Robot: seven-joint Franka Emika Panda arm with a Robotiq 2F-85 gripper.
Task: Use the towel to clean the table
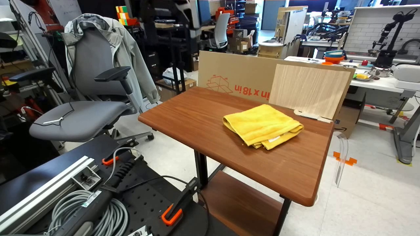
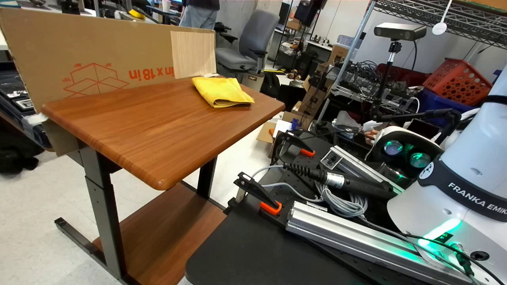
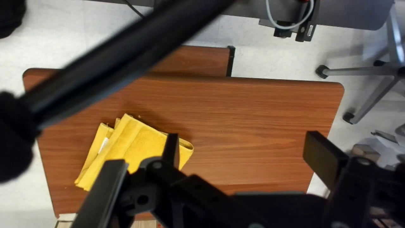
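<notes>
A folded yellow towel (image 1: 262, 126) lies on the brown wooden table (image 1: 200, 111), near the side with the upright boards. The towel (image 2: 222, 92) and table (image 2: 130, 126) also show in the other exterior view. In the wrist view, the towel (image 3: 139, 148) lies at the left on the table (image 3: 240, 107). A small white label shows near one folded edge. My gripper (image 3: 244, 134) is open and empty, high above the table. Its left finger overlaps the towel in the picture but is well above it. The gripper's lower parts hide some of the towel.
A cardboard sheet (image 1: 236, 70) and a light wood panel (image 1: 305, 88) stand upright along one table edge. A black bench (image 2: 245, 245) with clamps, cables and an aluminium bar stands beside the table, near the robot base (image 2: 467, 174). A grey chair (image 1: 88, 114) stands off one end.
</notes>
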